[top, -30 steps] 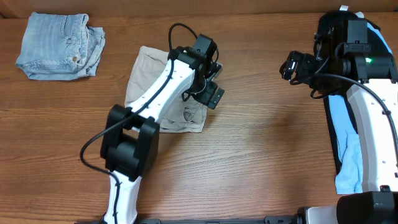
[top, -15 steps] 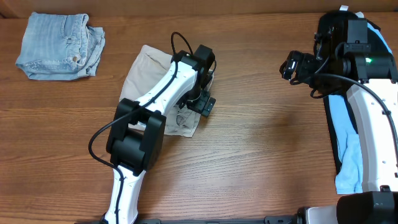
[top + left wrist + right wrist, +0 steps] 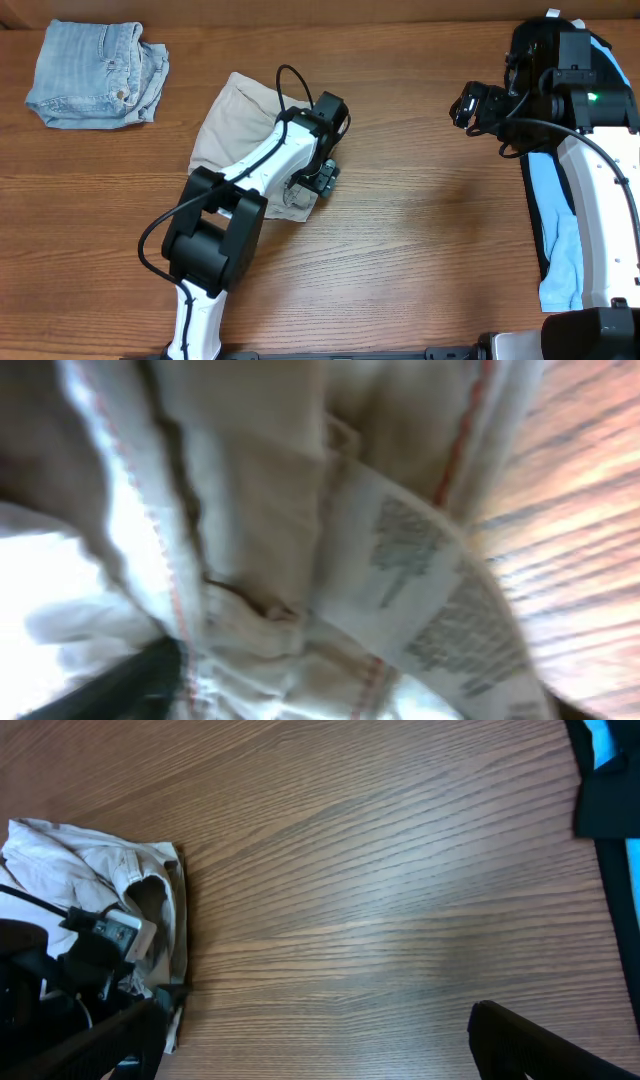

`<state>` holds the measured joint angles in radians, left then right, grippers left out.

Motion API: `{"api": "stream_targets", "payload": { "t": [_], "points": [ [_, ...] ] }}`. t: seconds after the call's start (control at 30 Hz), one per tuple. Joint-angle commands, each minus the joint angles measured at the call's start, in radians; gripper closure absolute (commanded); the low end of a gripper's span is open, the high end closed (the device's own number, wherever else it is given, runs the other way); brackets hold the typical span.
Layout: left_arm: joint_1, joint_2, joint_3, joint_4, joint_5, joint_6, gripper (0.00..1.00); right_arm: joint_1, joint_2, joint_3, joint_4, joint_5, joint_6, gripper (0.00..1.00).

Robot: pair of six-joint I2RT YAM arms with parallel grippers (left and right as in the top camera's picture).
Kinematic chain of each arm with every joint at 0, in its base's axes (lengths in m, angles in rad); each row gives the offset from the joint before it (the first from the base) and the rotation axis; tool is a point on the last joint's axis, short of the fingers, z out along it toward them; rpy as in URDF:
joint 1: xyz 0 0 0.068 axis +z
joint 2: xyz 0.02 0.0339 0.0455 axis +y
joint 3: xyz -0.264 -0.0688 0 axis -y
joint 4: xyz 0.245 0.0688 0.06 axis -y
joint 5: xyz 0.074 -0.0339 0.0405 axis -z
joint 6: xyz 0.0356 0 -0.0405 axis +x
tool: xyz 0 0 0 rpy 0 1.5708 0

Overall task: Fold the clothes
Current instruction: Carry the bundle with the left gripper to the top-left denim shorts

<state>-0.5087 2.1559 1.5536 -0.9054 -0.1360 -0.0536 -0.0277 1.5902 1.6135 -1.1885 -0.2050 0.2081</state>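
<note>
Status: denim shorts point(image 3: 95, 72) sit in a folded stack at the far-left corner, looks done. Khaki shorts point(image 3: 232, 120) lie left of centre toward the far edge, rumpled and partly doubled over, so I'd say mid-fold. Left gripper point(image 3: 321, 178) is down on their near-right corner; the wrist view is all blurred cloth and white label point(image 3: 430, 600), can't tell if the pincer is clamped. Right gripper point(image 3: 468, 105) hangs wide apart and empty near the far-right corner. Sky-blue garment point(image 3: 558, 250) and black garment point(image 3: 530, 45) along the right edge look unfolded
</note>
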Motion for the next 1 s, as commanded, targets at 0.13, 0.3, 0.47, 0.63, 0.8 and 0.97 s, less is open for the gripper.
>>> {"api": "stream_targets", "payload": {
  "t": [0.13,0.3,0.47,0.63,0.8,0.97],
  "points": [
    [0.027,0.097,-0.077,0.029,-0.162,-0.014,0.55,-0.007,-0.01,0.009,0.011,0.003,-0.007,0.0],
    [0.06,0.097,-0.073,0.054,-0.24,-0.014,0.83,-0.007,-0.01,0.009,0.013,0.003,-0.008,0.0],
    [0.112,0.093,-0.02,0.019,-0.33,-0.015,0.96,-0.007,-0.01,0.009,0.015,0.003,-0.008,0.0],
    [0.185,0.092,0.21,-0.156,-0.343,-0.039,0.96,-0.007,-0.01,0.009,0.016,0.003,-0.007,0.0],
    [0.229,0.091,0.495,-0.322,-0.336,-0.04,0.96,-0.007,-0.01,0.009,0.016,0.003,-0.008,0.0],
    [0.255,0.091,0.784,-0.448,-0.334,-0.005,0.96,-0.007,-0.01,0.009,0.016,0.003,-0.008,0.0]
  ]
}}
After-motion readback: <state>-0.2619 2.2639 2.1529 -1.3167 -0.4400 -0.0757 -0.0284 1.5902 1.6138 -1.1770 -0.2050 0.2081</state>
